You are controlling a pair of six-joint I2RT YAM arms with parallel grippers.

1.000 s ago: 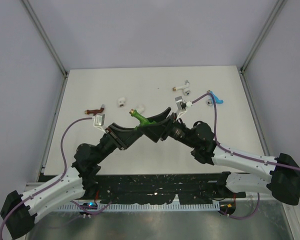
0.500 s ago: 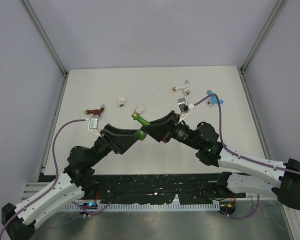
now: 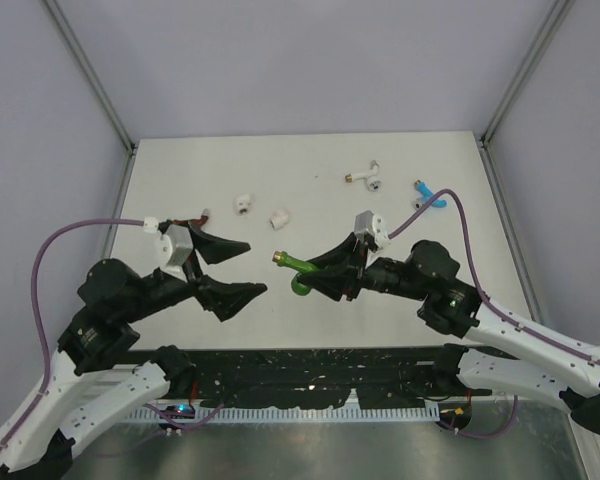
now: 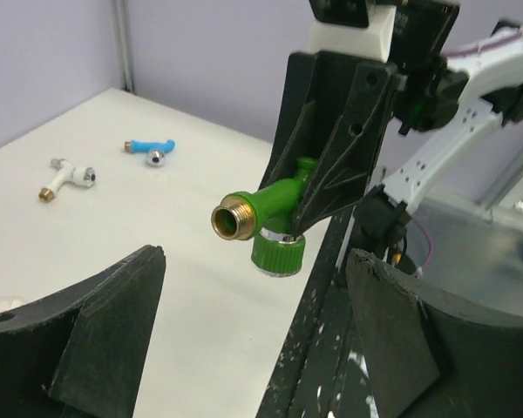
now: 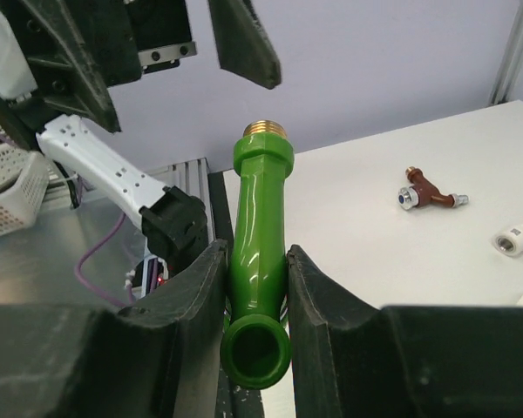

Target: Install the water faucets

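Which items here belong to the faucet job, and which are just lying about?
Job: green faucet, held in the right gripper; white faucet; blue faucet; brown faucet.
Lying about: white pipe fitting; second white pipe fitting.

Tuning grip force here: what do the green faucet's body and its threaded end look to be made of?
Green faucet: the body looks like moulded plastic with a glossy finish, judging by its smooth, even colour and bright streak highlights. Threaded end: probably brass or brass-plated metal, since it is gold-toned with a duller sheen and fine threads. A metallic coating over plastic cannot be ruled out.
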